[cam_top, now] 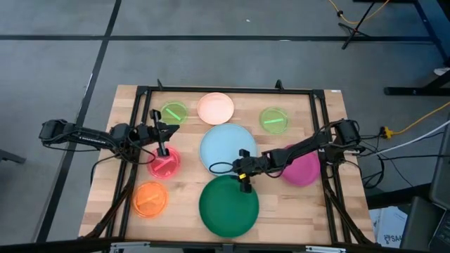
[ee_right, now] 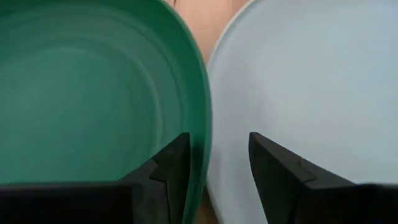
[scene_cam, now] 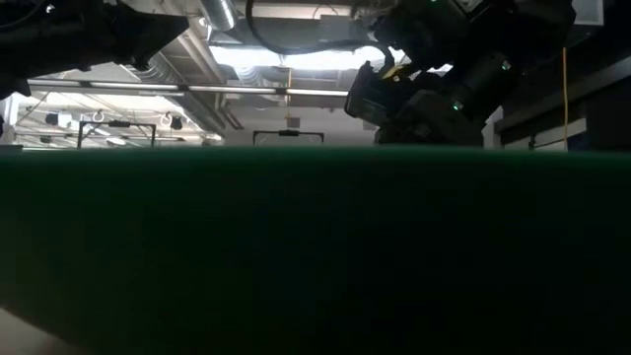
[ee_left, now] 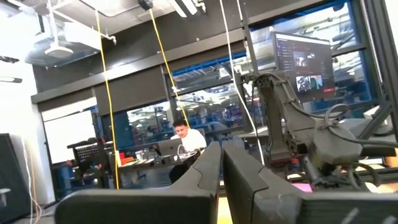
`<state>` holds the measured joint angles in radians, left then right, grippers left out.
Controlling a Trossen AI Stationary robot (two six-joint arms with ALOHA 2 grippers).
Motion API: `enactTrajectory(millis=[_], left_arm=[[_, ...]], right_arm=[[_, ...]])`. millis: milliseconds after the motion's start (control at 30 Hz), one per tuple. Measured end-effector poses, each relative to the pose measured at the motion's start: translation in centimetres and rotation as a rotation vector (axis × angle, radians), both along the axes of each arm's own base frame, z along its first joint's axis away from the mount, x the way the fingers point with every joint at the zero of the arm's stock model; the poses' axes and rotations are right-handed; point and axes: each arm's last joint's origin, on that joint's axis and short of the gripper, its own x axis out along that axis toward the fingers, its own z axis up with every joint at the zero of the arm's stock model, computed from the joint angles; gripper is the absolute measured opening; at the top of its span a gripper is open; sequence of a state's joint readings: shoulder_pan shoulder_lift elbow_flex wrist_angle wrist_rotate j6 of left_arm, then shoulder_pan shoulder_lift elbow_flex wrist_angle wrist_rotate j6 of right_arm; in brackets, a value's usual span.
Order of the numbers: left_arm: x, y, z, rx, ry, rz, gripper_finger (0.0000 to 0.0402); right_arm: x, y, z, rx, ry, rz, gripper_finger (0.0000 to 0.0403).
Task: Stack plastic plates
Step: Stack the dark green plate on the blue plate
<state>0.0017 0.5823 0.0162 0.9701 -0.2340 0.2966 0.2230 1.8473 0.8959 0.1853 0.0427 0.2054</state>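
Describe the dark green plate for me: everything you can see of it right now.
The dark green plate is large, round, smooth plastic with a raised rim, lying flat at the table's near edge, nothing on it. The light blue plate sits just beyond; the wrist view shows their rims meeting. The right tool hangs open where they meet, one finger over the green rim; contact is unclear.

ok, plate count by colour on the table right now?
dark green plate: 1
light blue plate: 1
magenta plate: 1
peach plate: 1
lime green plates: 2
pink-red plate: 1
orange plate: 1
Total: 8
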Motion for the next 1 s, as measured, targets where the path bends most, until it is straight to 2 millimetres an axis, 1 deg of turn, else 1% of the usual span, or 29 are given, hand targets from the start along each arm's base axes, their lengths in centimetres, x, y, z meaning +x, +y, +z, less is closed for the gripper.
enactTrajectory(millis=[100, 167, 400, 533, 600, 767, 1000], left_arm=[[0.02, -0.03, -0.03, -0.012, -0.001, -0.016, 0.0009], [0.04, -0.05, -0.06, -0.023, 0.001, -0.027, 0.0009], [-0.09, 0.07, 0.18, -0.031, -0.027, 0.012, 0.0009], [-0.11, 0.11, 0.21, -0.038, -0.029, 0.028, 0.0009], [-0.11, 0.11, 0.2, -0.038, -0.029, 0.028, 0.0009], [-0.11, 0.12, 0.2, -0.032, -0.026, 0.031, 0.0009], [-0.11, 0.12, 0.19, -0.015, -0.02, 0.04, 0.0009]], right_arm=[[0.01, 0.0, 0.01, -0.011, -0.003, 0.011, 0.0147], [0.05, -0.01, 0.05, -0.02, -0.011, 0.02, 0.0132], [0.07, -0.05, 0.07, -0.048, -0.018, 0.025, 0.0048], [0.13, -0.05, 0.13, -0.049, -0.026, 0.025, 0.0011], [0.19, -0.04, 0.21, -0.052, -0.037, 0.03, 0.0005], [0.27, -0.01, 0.35, -0.056, -0.053, 0.037, 0.0012], [0.42, 0.04, 0.61, -0.053, -0.063, 0.036, 0.0003]])
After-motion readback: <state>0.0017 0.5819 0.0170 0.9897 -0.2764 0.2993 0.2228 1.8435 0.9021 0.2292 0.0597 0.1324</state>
